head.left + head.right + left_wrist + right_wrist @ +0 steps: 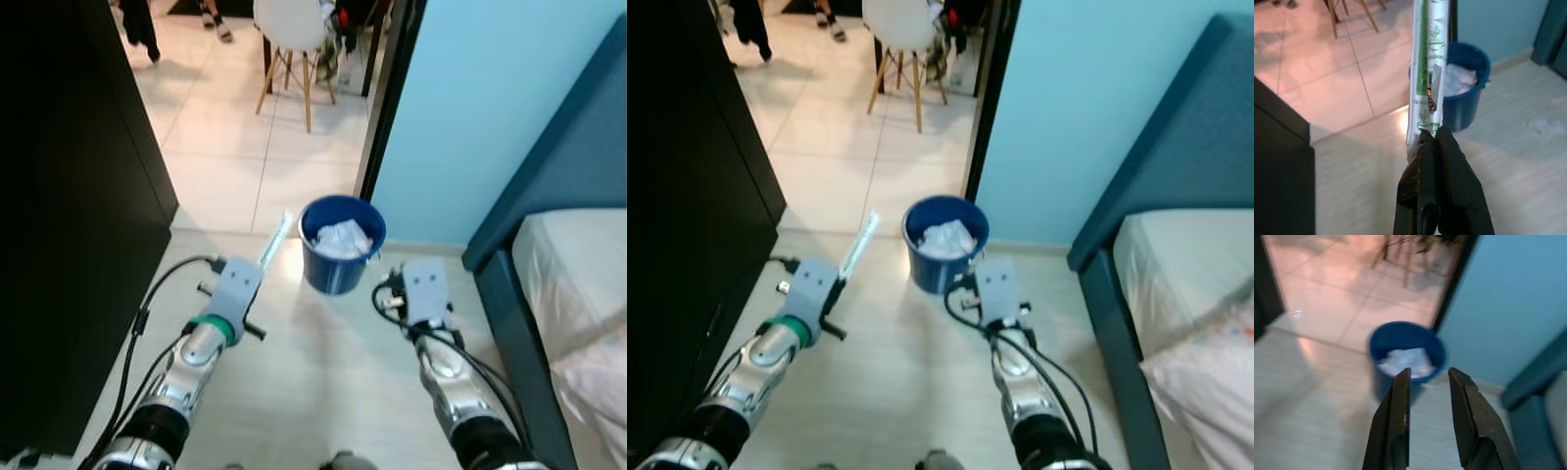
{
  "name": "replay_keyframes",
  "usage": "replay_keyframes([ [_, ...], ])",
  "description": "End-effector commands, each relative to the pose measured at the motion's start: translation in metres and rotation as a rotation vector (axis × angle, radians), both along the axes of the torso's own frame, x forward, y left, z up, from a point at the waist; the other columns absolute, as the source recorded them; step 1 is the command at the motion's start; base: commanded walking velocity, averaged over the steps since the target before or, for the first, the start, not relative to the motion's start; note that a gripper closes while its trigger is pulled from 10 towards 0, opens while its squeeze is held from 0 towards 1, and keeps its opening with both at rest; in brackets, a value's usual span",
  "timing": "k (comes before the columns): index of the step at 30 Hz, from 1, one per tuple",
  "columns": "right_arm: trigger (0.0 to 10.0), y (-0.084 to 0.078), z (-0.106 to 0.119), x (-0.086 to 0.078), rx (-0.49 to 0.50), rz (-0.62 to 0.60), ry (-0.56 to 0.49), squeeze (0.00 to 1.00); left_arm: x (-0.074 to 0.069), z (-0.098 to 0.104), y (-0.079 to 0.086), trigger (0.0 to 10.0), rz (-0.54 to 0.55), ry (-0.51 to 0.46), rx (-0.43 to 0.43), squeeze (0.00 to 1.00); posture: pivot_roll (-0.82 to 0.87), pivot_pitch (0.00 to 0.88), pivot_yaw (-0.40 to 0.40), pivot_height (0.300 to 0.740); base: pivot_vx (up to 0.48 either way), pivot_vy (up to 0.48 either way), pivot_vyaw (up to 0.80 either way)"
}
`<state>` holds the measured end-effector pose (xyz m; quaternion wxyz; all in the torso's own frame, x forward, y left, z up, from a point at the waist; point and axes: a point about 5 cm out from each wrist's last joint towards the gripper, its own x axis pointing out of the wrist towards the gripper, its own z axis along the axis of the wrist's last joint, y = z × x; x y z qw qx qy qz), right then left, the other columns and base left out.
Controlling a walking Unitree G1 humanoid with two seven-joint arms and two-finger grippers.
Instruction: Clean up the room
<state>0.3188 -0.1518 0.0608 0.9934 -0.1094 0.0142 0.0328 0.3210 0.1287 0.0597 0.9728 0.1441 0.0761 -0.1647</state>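
So my left gripper [1431, 139] has its fingers pinched tight on the bottom end of a long flat wrapper [1429, 73], white plastic with green print on it, and it sticks out past my fingertips pointing toward the blue bucket [342, 245]. The wrapper's far end is near the bucket's rim on my left side, not over the opening as far as I can tell. The bucket sits on the pale floor [323, 372] right by the doorway, next to the light blue wall [480, 108], and it already has some crumpled white paper [341, 238] inside. My right gripper [1427, 382] is empty, fingers spread apart with a clear gap, aimed at the bucket from just short of it. On my right there's a bed [573, 284] with a dark blue frame and a white mattress. On my left is a big black cabinet [69, 215]. Through the doorway I can see a tiled floor and a white chair [291, 39] with wooden legs, plus somebody's feet [216, 22] way at the back.
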Motion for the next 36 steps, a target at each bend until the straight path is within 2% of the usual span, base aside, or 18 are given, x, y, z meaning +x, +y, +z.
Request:
replay_keyframes([
  [1, 10.0, 0.001, -0.004, -0.002, -0.004, 0.005, 0.013, 0.0, -0.004, -0.004, -0.001, 10.0, -0.008, 0.019, -0.001, 0.0, -0.03, 0.027, 0.068, 0.714, 0.0, 0.0, 0.0],
  [8, 10.0, 0.003, -0.002, -0.001, -0.01, 0.008, 0.008, 0.0, -0.003, 0.002, -0.005, 10.0, -0.037, -0.038, 0.052, 0.0, -0.03, 0.026, 0.068, 0.714, 0.0, 0.0, 0.0],
  [10, 10.0, 0.005, -0.001, 0.0, -0.012, 0.012, 0.007, 0.0, 0.001, 0.006, -0.004, 10.0, -0.024, -0.035, 0.001, 0.0, -0.03, 0.025, 0.067, 0.714, 0.0, 0.0, 0.0],
  [13, 10.0, 0.006, -0.001, 0.0, -0.013, 0.014, 0.006, 0.0, 0.002, 0.008, -0.004, 10.0, -0.021, -0.039, -0.016, 0.0, -0.03, 0.026, 0.067, 0.714, 0.182, 0.0, 0.0],
  [22, 10.0, 0.007, -0.001, 0.001, 0.003, 0.008, 0.006, 0.0, 0.001, 0.01, -0.005, 10.0, -0.038, -0.037, -0.047, 0.0, -0.03, 0.028, 0.064, 0.714, 0.425, 0.0, 0.0],
  [32, 10.0, 0.004, -0.001, 0.001, -0.006, -0.001, 0.008, 0.0, 0.0, 0.01, -0.006, 10.0, -0.037, -0.034, -0.056, 0.0, -0.03, 0.034, 0.062, 0.714, 0.472, 0.0, -0.73],
  [36, 10.0, 0.004, 0.0, 0.001, -0.01, 0.0, 0.005, 0.0, 0.0, 0.01, -0.005, 10.0, -0.035, -0.034, -0.056, 0.0, -0.03, 0.036, 0.062, 0.714, 0.472, 0.0, 0.0],
])
